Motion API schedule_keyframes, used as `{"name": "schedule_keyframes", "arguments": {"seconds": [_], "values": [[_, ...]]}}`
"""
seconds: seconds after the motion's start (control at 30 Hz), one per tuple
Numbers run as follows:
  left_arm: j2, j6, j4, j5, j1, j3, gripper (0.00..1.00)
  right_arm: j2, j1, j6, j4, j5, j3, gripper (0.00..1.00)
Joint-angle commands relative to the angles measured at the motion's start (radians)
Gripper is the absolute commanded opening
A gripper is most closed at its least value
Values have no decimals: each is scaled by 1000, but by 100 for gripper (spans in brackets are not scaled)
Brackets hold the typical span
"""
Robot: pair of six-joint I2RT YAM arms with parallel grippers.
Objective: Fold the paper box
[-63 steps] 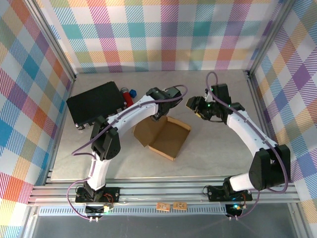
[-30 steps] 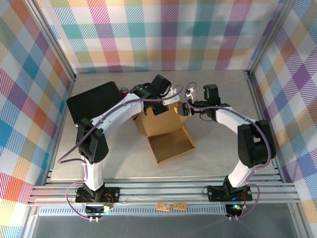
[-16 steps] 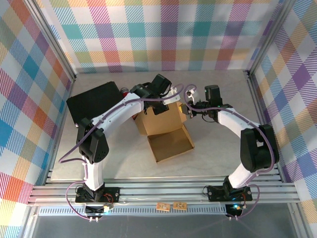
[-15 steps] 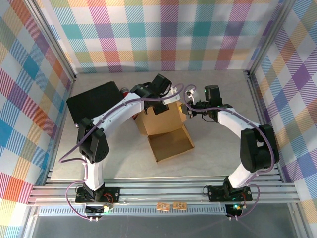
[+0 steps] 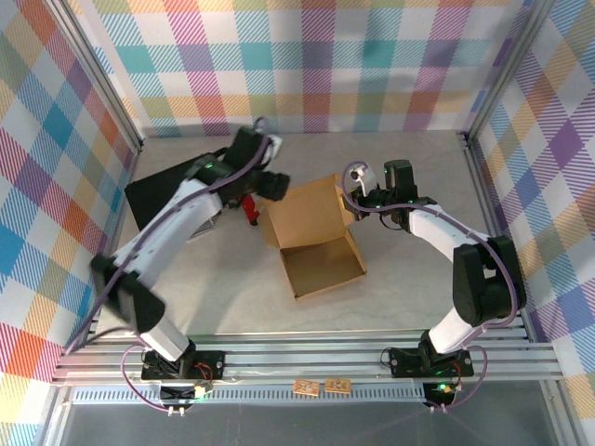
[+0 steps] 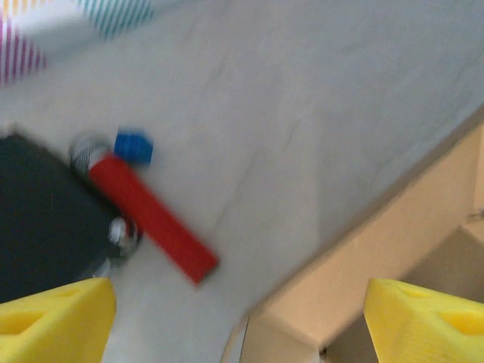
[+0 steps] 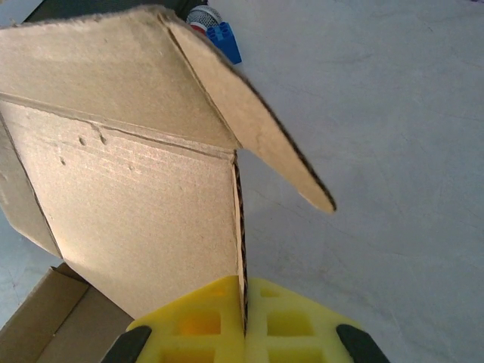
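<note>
Plain brown paper box point(image 5: 316, 232), black case point(image 5: 153, 200), red microphone point(image 6: 151, 219) with grey mesh head, blue block point(image 6: 134, 146), pale grey surface point(image 5: 418, 279), pastel plaid walls point(image 5: 325, 56), yellow-tipped right claw point(image 7: 243, 321).

Paper box point(image 5: 311, 232): brown corrugated cardboard is noted, matt and slightly fibrous. Fluting is exposed along the cut edge, and small dents are seen on one panel in the right wrist view.
Worktop point(image 5: 409, 279): a pale grey surface is recorded, smooth, matt, faintly veined like stone.
Black case point(image 5: 149, 190): a matt black finish is observed; the material cannot be told.
Red microphone handle: smooth and plastic-looking, though blurred.
Right claw point(image 7: 243, 321): yellow fingers are seen, matt, moulded with recessed cells.
Frame rails point(image 5: 307, 362): bare silvery metal, grooved, is noted.
</note>
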Motion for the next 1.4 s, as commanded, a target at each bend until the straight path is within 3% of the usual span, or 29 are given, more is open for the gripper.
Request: {"name": "schedule_keyframes", "arguments": {"seconds": [0.0,0.13,0.27,0.53,0.83,1.07,1.17,1.37], "values": [[-139,-148,43,195,49,-210,80,6,-7,-27,28,-22,27,0],[-183,-148,150,276,106,-355,70,13,-8,-31,24,-28,31,0],[-128,-98,125,316,127,-383,61,20,-10,-21,22,-31,34,0],[-77,-55,204,310,127,-455,65,9,-9,-19,8,-36,31,0],[12,-103,303,327,127,-443,58,9,-9,-9,3,-33,27,0],[50,-160,300,336,108,-393,37,14,-9,6,9,-22,31,0],[60,-189,267,278,80,-369,26,14,-9,26,20,-10,30,0],[105,-252,193,150,11,-290,16,-3,4,132,73,53,15,0]]}}
